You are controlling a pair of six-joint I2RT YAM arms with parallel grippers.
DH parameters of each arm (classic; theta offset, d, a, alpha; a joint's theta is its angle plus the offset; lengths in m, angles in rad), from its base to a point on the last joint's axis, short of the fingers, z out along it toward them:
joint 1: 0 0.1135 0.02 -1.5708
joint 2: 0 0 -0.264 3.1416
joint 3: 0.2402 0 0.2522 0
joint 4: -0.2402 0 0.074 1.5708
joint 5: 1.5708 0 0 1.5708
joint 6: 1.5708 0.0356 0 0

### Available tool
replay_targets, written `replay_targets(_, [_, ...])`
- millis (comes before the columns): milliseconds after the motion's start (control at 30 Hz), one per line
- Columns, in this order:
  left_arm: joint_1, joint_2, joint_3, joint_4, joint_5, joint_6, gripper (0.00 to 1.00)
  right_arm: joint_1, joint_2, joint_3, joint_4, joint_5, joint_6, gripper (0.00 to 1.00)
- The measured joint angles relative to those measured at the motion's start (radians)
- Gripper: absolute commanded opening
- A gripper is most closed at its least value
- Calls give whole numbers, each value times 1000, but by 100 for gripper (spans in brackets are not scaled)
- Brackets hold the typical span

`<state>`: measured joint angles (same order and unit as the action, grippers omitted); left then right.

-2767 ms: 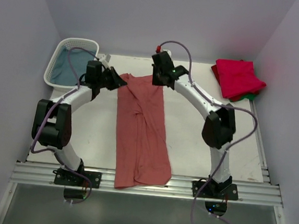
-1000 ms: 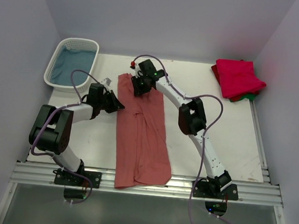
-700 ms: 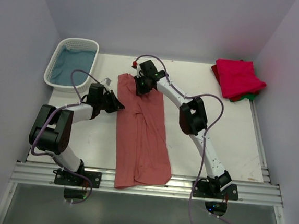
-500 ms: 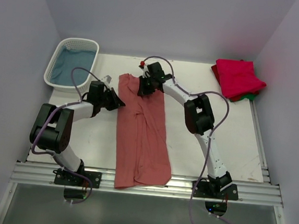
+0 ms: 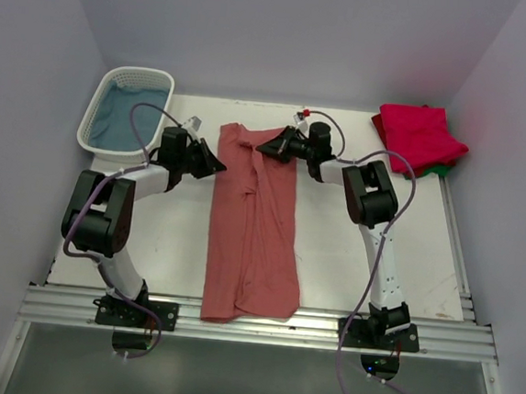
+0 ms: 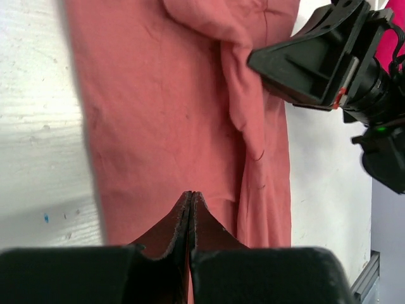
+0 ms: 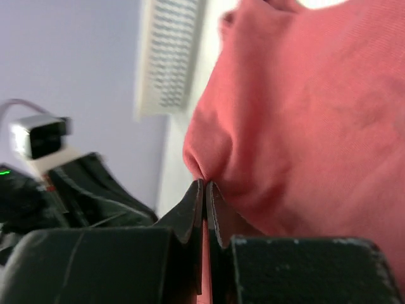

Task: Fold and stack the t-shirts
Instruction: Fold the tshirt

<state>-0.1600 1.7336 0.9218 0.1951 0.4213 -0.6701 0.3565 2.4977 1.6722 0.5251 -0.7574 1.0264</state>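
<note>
The large salmon-red t-shirt [image 5: 254, 242] lies lengthwise down the middle of the table. My right gripper [image 5: 265, 149] reaches in from the right near the shirt's far end. It is shut on a raised pinch of that cloth [image 7: 316, 114], which bunches at its tips [image 7: 204, 182]. My left gripper [image 5: 221, 168] sits at the shirt's left edge. Its jaws are pressed together [image 6: 191, 194] over the flat cloth [image 6: 158, 114]. A crimson-pink t-shirt [image 5: 420, 135] lies folded at the far right on top of a green one [image 5: 442, 169].
A white lattice basket [image 5: 92, 131] holding blue cloth stands at the far left corner. Its wall [image 7: 168, 57] shows in the right wrist view. The shirt's near hem reaches the metal rail [image 5: 416, 338] at the table's front edge.
My right gripper closed on the shirt's far end and swung to the right, drawing a fold with it. The left gripper slid farther along the left edge. The shirt's far end shifted slightly right.
</note>
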Motion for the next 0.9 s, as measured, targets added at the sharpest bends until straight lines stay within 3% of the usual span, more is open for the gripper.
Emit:
replay_targets(133, [0,48,32,32,39,-12,1,-31,134,32,444,-53,369,0])
replay_targets(300, [0,153,57,183,145,-106,1,-44,236,73,662,-72,643,0])
replay_targets(367, [0,213,73,259,182,-160,5,-44,236,71,706,-77,689,0])
replay_targets(467, [0,304,92,368,214,-246,36,-44,236,65,734,-92,731,0])
replay_targets(567, [-3,381,102,471,236,-349,51,-44,236,58,750,-99,752,0])
replay_targets(700, [-12,457,113,622,253,-480,60,-45,237,44,759,-102,766,0])
replay_targets(900, [-32,582,132,932,258,-727,60,-50,237,37,770,-109,774,0])
